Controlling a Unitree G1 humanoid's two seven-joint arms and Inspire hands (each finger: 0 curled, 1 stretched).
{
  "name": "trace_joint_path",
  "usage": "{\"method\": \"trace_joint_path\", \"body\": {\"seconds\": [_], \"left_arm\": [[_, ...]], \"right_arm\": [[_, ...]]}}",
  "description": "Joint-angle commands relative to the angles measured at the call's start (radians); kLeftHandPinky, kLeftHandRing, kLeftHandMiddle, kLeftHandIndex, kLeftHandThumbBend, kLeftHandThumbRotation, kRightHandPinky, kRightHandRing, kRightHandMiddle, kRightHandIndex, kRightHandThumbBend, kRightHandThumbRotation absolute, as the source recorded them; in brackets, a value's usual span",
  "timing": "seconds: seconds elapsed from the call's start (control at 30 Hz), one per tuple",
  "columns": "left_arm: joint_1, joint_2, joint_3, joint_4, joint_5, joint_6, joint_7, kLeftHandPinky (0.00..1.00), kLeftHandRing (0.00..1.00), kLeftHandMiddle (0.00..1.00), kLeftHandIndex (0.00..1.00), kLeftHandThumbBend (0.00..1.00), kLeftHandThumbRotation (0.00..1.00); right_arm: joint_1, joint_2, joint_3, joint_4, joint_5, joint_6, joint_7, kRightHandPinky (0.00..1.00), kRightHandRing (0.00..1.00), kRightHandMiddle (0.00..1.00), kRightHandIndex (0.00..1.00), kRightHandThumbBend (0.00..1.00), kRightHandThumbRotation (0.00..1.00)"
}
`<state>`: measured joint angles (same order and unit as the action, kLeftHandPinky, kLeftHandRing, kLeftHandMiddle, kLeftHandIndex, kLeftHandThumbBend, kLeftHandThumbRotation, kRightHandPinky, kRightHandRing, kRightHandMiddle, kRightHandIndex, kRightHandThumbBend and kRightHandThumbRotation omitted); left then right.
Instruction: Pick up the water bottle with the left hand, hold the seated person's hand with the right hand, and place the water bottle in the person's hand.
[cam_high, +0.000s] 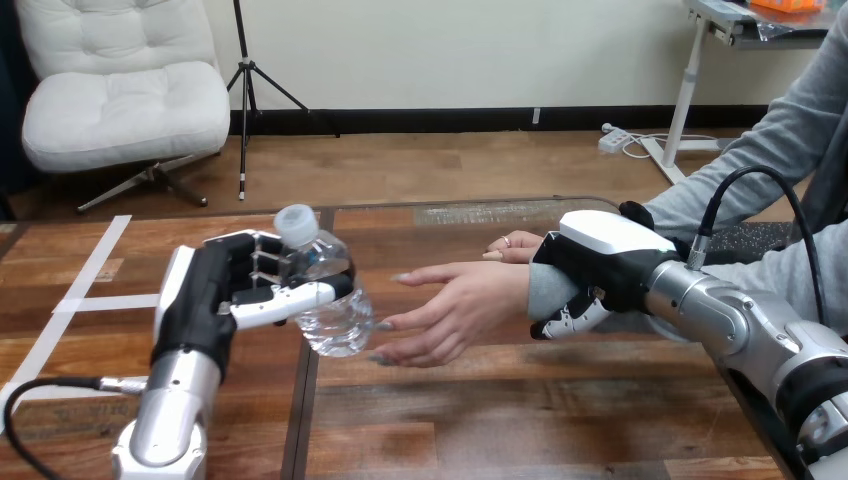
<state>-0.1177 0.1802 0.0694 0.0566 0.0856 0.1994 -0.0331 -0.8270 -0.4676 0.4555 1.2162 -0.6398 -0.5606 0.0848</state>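
Observation:
A clear water bottle with a white cap hangs tilted above the table, and my left hand is shut on it, thumb across its front. The person's hand reaches in from the right, palm open toward the bottle, fingertips touching or nearly touching the bottle's lower side. My right hand is curled round the person's wrist at the grey sleeve cuff, its thumb under the wrist. A second hand of the person rests on the table just behind.
The wooden table has white tape lines at its left. A greyish plank of the tabletop lies along the far edge. The person's grey-sleeved arms come in from the right.

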Motion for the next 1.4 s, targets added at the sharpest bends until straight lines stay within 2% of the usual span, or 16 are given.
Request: {"method": "trace_joint_path", "body": {"seconds": [0.0, 0.33, 0.73, 1.37], "left_arm": [[-0.188, -0.012, -0.015, 0.001, -0.004, -0.109, 0.010, 0.28, 0.33, 0.38, 0.40, 0.74, 0.00], [-0.213, -0.026, -0.027, 0.037, -0.003, -0.116, 0.020, 0.28, 0.33, 0.38, 0.40, 0.73, 0.00], [-0.237, -0.054, -0.036, 0.045, 0.000, -0.095, 0.027, 0.29, 0.34, 0.39, 0.40, 0.72, 0.00], [-0.276, -0.054, -0.061, 0.103, 0.014, -0.156, 0.019, 0.30, 0.35, 0.40, 0.41, 0.69, 0.00]], "right_arm": [[-0.226, 0.016, -0.049, -0.072, 0.040, -0.050, -0.028, 0.18, 0.22, 0.28, 0.30, 0.49, 0.03], [-0.228, 0.019, -0.052, -0.076, 0.044, -0.050, -0.022, 0.18, 0.22, 0.28, 0.30, 0.48, 0.04], [-0.226, 0.022, -0.054, -0.077, 0.047, -0.060, -0.024, 0.18, 0.22, 0.28, 0.30, 0.48, 0.04], [-0.226, 0.023, -0.057, -0.092, 0.047, -0.038, -0.017, 0.17, 0.21, 0.27, 0.30, 0.49, 0.04]]}}
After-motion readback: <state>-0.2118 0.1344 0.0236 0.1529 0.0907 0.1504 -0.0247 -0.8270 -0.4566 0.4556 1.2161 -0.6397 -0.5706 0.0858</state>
